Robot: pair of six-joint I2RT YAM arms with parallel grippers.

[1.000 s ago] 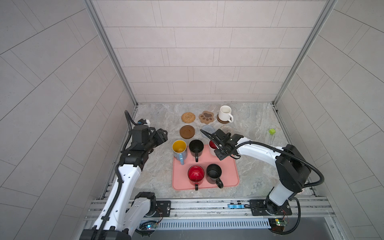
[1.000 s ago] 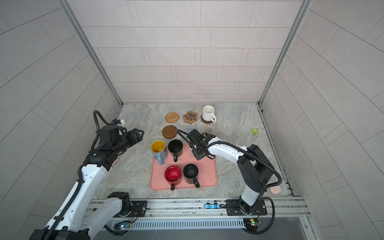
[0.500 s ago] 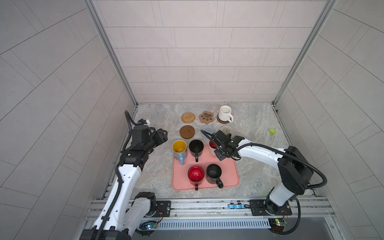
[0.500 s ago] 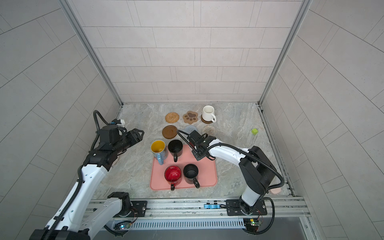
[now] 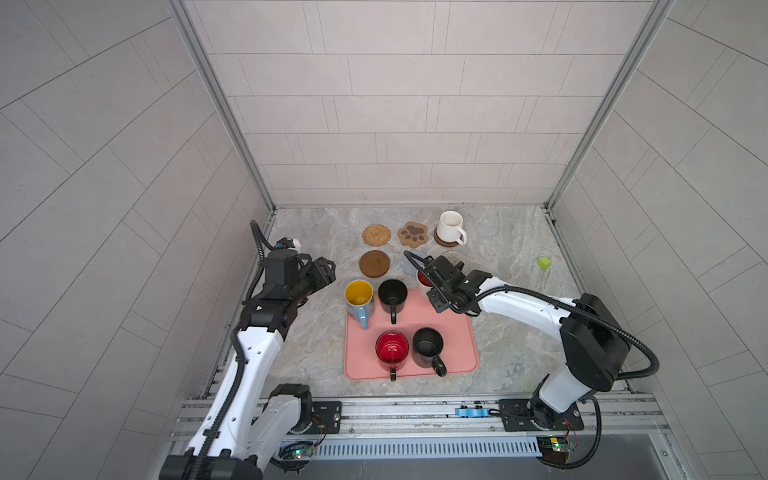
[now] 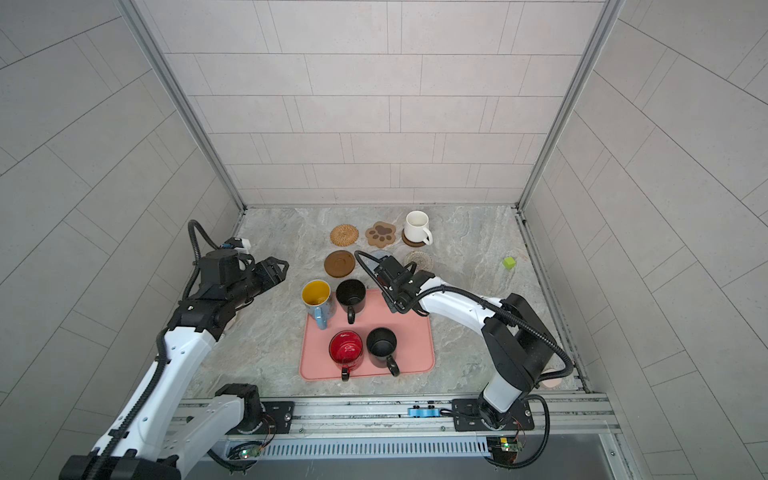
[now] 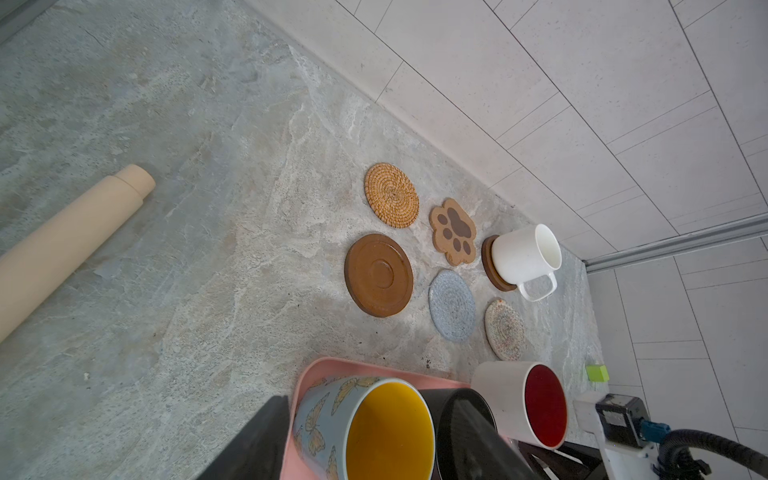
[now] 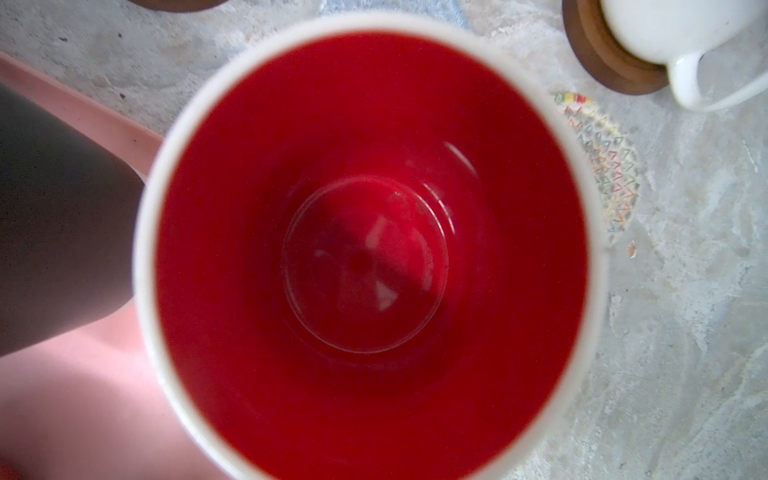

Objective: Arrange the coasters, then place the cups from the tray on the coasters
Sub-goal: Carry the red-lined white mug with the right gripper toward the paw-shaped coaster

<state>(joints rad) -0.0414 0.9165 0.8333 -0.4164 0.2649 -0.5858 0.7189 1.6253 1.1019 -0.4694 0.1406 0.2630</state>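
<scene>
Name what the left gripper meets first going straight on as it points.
Likely the bare dark brown wooden disc coaster; height is unclear, so the left gripper might clip the light blue, yellow-lined mug first.

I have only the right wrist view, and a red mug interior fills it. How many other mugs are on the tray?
Observer: Four: the blue mug, far black mug, near black mug and red mug, all on the tray.
Operator: Nearest bare coaster?
Observer: The grey-blue coaster, just beyond your red-lined mug.
Operator: And the left gripper?
Observer: The left gripper is open, nothing in it, left of the tray.
</scene>
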